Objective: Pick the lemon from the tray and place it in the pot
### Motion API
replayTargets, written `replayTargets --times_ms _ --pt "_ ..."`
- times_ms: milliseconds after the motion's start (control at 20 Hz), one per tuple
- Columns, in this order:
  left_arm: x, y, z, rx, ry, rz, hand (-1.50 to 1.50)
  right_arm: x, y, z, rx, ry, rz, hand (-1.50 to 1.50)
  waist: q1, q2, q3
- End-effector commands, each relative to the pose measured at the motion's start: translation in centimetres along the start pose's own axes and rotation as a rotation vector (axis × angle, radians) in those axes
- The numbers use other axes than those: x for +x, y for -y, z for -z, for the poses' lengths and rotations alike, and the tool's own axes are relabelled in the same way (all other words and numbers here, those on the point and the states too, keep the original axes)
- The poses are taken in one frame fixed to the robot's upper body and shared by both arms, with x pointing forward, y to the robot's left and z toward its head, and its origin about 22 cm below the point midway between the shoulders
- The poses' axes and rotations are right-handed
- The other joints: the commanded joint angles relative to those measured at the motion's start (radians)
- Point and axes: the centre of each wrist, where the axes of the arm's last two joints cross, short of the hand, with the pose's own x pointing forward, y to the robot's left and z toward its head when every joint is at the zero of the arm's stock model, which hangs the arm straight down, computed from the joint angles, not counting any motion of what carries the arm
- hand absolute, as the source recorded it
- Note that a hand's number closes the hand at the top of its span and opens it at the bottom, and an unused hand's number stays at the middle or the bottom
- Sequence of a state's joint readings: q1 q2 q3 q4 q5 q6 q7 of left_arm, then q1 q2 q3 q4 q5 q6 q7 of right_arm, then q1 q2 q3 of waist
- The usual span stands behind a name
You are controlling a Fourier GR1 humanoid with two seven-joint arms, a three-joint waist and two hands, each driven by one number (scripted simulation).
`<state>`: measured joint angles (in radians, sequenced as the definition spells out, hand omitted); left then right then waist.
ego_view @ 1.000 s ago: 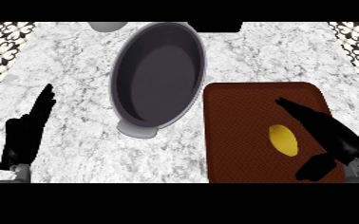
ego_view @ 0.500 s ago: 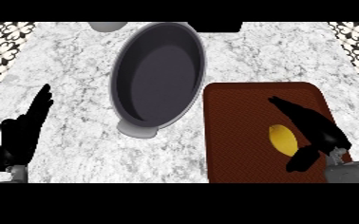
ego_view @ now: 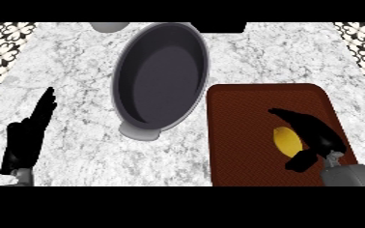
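Lemon (ego_view: 286, 142) sits on the right part of the brown tray (ego_view: 249, 125), not lifted. My right hand (ego_view: 314, 135) is over it from the right: fingers arched across the top and far side, thumb low at the near end. The hand covers the lemon's right edge, so contact there can't be confirmed. Fingers read as spread around it, not yet closed on it.

Risks from here, as I judge them:
- Lemon is rounded. If fingers and thumb close off-centre it may squirt out leftward across the tray.
- Closing too shallow could mean only the top skin is caught, and it slips on lift.
- Pressing down while closing could drag the tray, which lies close beside the pot (ego_view: 162, 77).
- The carry goes up and left. The pot's near rim is the obstacle, and a low path could clip it.

Left hand (ego_view: 27, 137) rests at the left edge on the marble counter (ego_view: 78, 77), fingers straight, well apart from everything.
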<state>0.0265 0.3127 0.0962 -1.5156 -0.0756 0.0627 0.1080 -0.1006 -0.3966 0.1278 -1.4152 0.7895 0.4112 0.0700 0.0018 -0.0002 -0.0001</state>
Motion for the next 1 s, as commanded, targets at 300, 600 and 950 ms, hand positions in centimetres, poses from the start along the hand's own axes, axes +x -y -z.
replayTargets --times_ms 300,600,950 --pt "0.1 1.6 0.6 -0.002 0.011 0.019 0.0 -0.5 -0.2 1.4 -0.041 0.092 -0.068 1.5 -0.001 0.001 0.0" --pt "0.0 -0.3 -1.4 0.005 -0.006 0.004 0.0 0.2 1.0 -0.2 -0.036 0.093 -0.05 1.5 0.0 -0.001 0.0" --pt "1.8 1.1 0.5 -0.083 0.052 -0.001 0.0 21.3 -4.8 2.0 -0.008 0.302 -0.232 1.5 0.112 0.005 -0.006"
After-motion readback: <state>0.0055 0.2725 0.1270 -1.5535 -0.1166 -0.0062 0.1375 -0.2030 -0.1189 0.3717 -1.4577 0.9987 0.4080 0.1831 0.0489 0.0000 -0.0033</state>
